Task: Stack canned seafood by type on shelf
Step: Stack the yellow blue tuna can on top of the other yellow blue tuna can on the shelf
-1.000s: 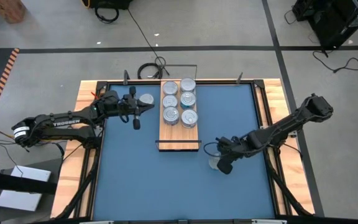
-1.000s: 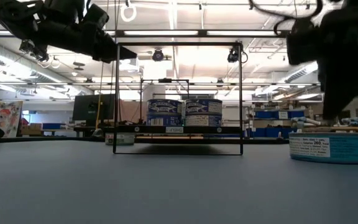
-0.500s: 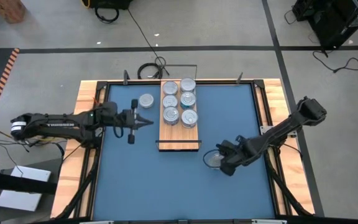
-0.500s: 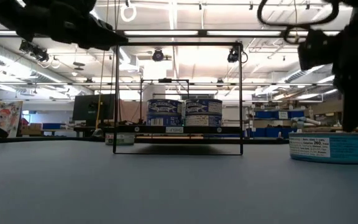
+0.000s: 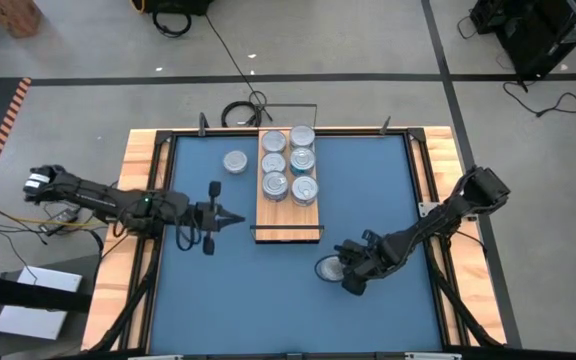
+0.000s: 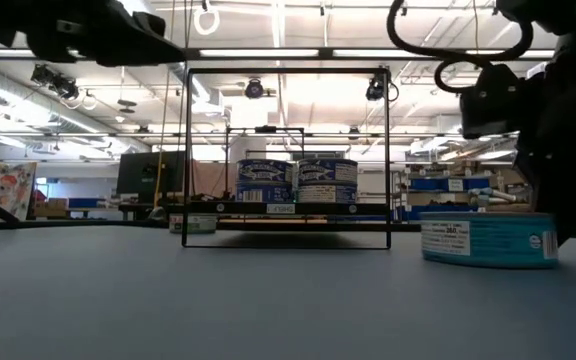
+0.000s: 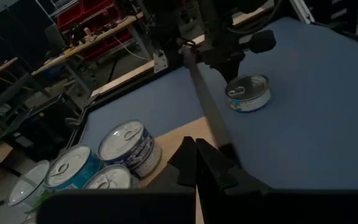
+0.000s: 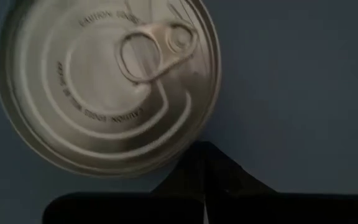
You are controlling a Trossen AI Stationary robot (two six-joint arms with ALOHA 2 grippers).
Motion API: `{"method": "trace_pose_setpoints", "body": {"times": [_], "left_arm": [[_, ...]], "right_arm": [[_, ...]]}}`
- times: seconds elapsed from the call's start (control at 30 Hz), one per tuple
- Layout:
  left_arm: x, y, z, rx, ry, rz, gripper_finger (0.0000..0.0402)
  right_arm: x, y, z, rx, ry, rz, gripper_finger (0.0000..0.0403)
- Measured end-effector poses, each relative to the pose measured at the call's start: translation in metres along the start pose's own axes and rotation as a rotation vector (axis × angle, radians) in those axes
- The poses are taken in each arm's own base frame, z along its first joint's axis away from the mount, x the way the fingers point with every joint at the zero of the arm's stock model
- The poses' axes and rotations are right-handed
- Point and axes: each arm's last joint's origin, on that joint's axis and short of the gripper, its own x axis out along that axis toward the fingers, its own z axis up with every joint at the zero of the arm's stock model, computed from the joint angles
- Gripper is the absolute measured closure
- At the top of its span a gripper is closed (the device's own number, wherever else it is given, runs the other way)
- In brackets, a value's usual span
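The shelf (image 5: 290,218) is a light-wood board with black end frames, lying at the table's far middle. Several tins of canned seafood (image 5: 288,162) stand on it in two rows. One silver-topped tin (image 5: 235,161) stands alone on the blue table left of the board. A teal-sided tin (image 5: 328,268) stands upright on the table near the board's near end, also seen as the teal tin (image 6: 488,240). My right gripper (image 8: 204,149) is shut, pointing steeply down beside that tin. My left gripper (image 5: 234,218) is shut and hovers left of the board, holding nothing. My right gripper pushes the teal tin with its shut fingertips against the tin's side just below the rim (image 8: 188,152). The fingers come from above, slanting in from the table's right. The tin stands upright with its bottom on the table.
The board's thin black frame (image 6: 286,150) rises at its near end, between the table's near edge and the tins. Bare blue table (image 5: 268,310) stretches along the near side. Wooden rails (image 5: 138,160) border the table.
My left gripper has swung from beside the lone tin toward the table's near edge, staying shut. My right gripper has sunk and gone toward the table's left. In the last half second the teal tin has slid leftward along the table, still upright.
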Motion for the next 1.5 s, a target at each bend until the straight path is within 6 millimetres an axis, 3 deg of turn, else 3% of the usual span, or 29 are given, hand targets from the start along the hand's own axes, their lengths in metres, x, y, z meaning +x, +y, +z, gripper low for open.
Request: {"method": "trace_pose_setpoints", "body": {"times": [0.5, 0.67, 1.23, 1.5], "left_arm": [[-0.019, -0.058, 0.015, 0.088, -0.074, -0.282, 0.0400], [-0.020, -0.078, 0.015, 0.083, -0.055, -0.325, 0.0400], [0.014, -0.123, 0.003, 0.125, -0.002, -0.309, 0.0394], [0.029, -0.137, -0.007, 0.152, 0.040, -0.280, 0.0374]], "right_arm": [[-0.006, 0.027, 0.021, 0.001, -0.259, 0.184, 0.0402], [-0.005, 0.027, 0.020, -0.002, -0.280, 0.154, 0.0402], [0.041, 0.049, 0.035, -0.047, -0.405, 0.279, 0.0402], [0.045, 0.059, 0.050, -0.093, -0.435, 0.307, 0.0402]]}}
